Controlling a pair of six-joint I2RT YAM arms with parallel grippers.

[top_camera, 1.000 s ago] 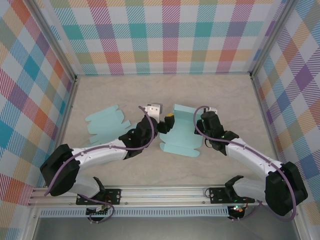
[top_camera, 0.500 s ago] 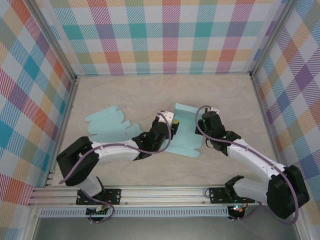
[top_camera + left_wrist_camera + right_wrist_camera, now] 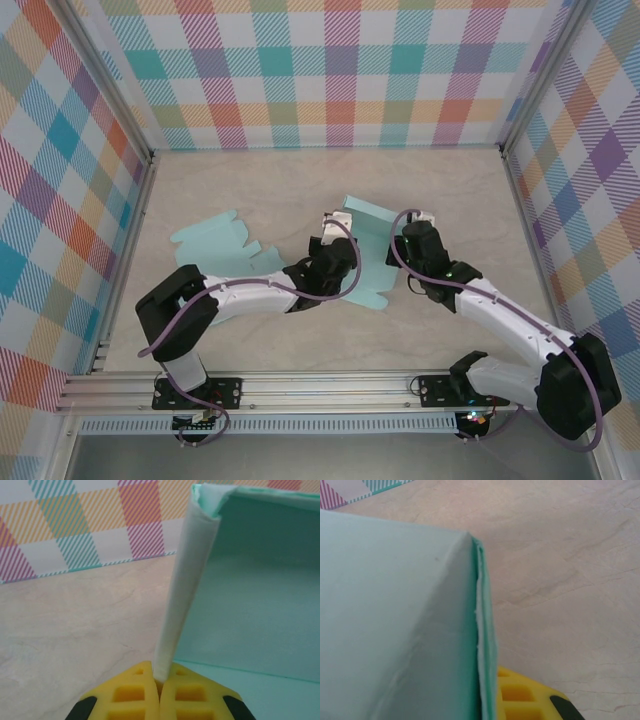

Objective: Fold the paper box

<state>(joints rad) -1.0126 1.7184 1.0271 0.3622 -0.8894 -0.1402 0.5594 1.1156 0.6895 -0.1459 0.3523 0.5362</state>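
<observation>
Left wrist: left end effector [image 3: 160,680] pinched tight on an upright wall of the box [image 3: 260,590], which lies between both end effectors; partly erected, remaining walls and flaps judged outstanding; right end effector [image 3: 403,250] shows one finger [image 3: 520,700] against the opposite wall; its mate hidden, grip undeterminable.

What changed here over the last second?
The left claw moved rightward, toward the right claw. It is shut on the left wall of the paper box, which now stands upright, so the box looks narrower from above. The right claw stayed at the box's right edge, and the flat paper sheet on the left did not move.
</observation>
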